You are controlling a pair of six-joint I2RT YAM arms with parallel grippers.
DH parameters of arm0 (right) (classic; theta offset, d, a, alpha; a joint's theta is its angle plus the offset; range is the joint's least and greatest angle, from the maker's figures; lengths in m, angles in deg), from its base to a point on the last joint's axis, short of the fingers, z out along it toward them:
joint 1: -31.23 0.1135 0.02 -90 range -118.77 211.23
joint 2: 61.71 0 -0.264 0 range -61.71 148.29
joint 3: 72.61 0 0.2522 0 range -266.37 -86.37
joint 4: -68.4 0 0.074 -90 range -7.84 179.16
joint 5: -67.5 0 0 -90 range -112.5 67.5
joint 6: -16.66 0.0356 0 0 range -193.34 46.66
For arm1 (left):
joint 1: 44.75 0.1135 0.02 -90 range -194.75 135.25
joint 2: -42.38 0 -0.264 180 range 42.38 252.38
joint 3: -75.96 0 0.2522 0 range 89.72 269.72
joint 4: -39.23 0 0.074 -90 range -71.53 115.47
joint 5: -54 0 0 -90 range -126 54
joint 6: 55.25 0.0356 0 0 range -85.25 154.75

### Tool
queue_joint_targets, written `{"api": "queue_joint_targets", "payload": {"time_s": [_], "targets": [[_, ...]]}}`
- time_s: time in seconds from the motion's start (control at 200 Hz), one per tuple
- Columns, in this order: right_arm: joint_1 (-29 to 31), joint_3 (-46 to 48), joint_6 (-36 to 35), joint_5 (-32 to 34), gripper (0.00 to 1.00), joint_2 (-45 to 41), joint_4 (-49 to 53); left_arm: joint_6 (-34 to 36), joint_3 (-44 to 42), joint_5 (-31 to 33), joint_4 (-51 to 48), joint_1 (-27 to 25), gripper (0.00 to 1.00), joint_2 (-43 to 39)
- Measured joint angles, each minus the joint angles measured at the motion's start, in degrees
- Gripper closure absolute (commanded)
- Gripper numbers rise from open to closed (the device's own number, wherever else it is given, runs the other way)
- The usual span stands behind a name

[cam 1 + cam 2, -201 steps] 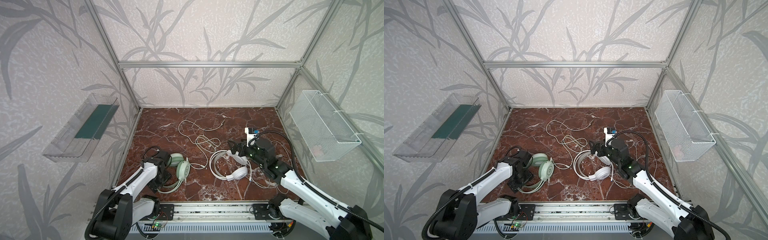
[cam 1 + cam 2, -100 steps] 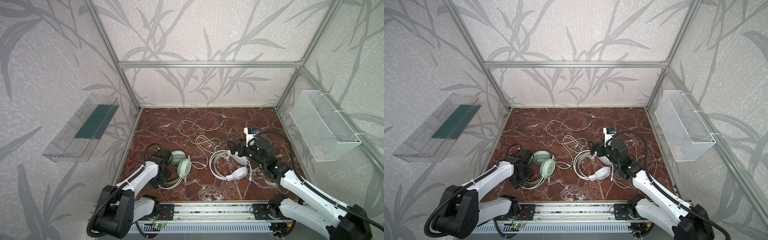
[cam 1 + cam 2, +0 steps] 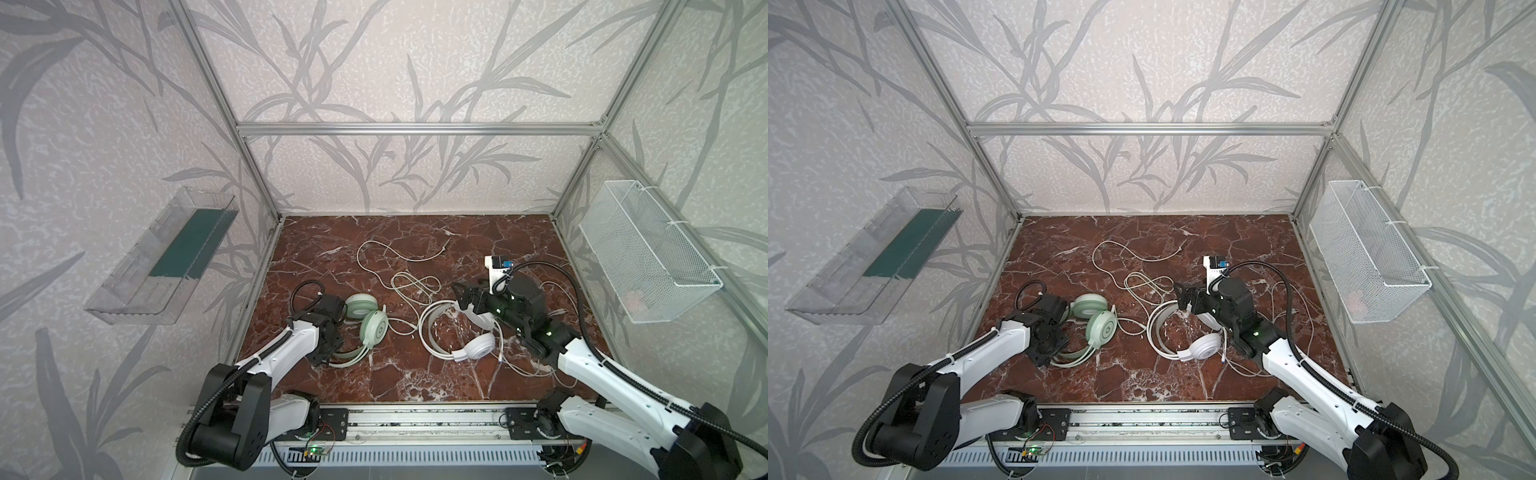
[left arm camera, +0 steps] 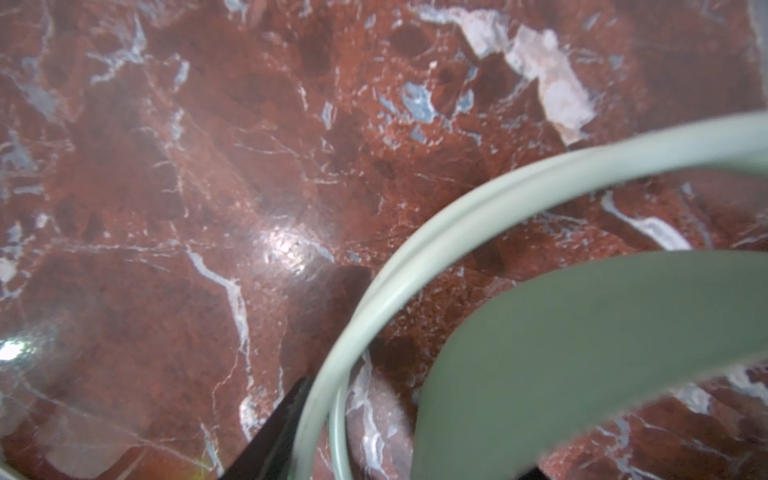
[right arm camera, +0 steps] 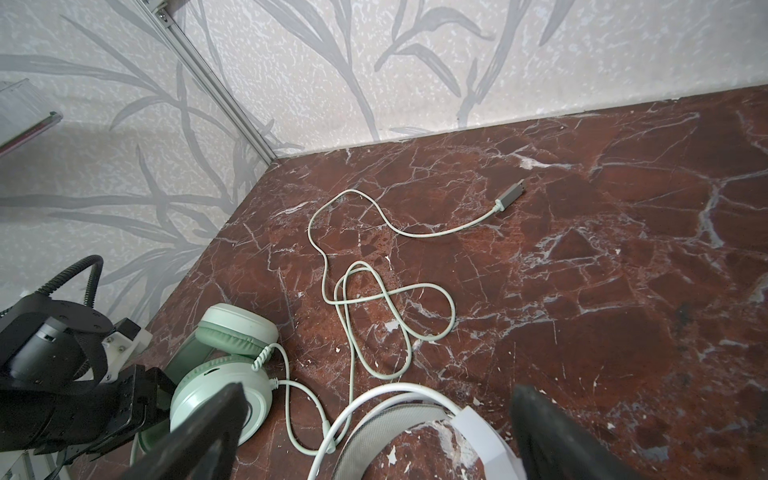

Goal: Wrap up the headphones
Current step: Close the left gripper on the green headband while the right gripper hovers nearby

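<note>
The mint-green headphones [image 3: 374, 326] [image 3: 1102, 328] [image 5: 208, 390] lie at the front left of the marble floor, and their pale cable [image 3: 399, 286] [image 5: 365, 299] loops toward the back. My left gripper [image 3: 323, 356] [image 3: 1045, 353] [image 4: 399, 457] straddles their headband [image 4: 415, 245]. One dark finger [image 4: 270, 436] touches the wire hoop; the wide strap [image 4: 582, 353] hides most of the other. The white headphones [image 3: 478, 347] [image 3: 1204, 347] lie right of centre. My right gripper [image 3: 461, 291] [image 3: 1181, 297] [image 5: 380, 392] hangs open just above their headband [image 5: 478, 432], holding nothing.
The green cable ends in a grey plug [image 5: 511, 195] toward the back. Thin white cable [image 3: 519, 365] trails under my right arm. A small white board with a blue part [image 3: 498, 266] is mounted on that arm's wrist. A clear shelf [image 3: 166, 257] hangs on the left wall and a wire basket [image 3: 648, 253] on the right wall.
My left gripper's jaws have narrowed around the green headband and the arm has shifted slightly. The right arm has shifted slightly to the left and the white headset has stayed put.
</note>
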Motion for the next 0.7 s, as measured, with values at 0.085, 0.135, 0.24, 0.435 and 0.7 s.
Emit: {"api": "queue_joint_targets", "payload": {"time_s": [0.085, 0.135, 0.24, 0.435, 0.7], "targets": [[0.1, 0.0, -0.1, 0.0, 0.01, 0.0, 0.0, 0.5, 0.0, 0.2, -0.1, 0.0, 0.39, 0.0], [0.2, 0.0, -0.1, 0.0, 0.01, 0.0, -0.1, 0.9, 0.0, 0.2, -0.1, 0.0, 0.4, 0.0], [0.3, 0.0, -0.1, 0.0, 0.01, 0.0, -0.2, 1.6, 0.0, 0.4, 0.1, 0.0, 0.46, -0.1], [0.8, 0.0, -0.1, 0.0, 0.01, 0.2, -0.3, 3.0, 0.6, 1.6, 0.0, -0.2, 0.63, 0.9], [1.2, 0.0, -0.3, 0.2, 0.01, 0.7, -0.3, 4.0, 1.3, 1.6, -1.9, -0.2, 1.0, 1.4]]}}
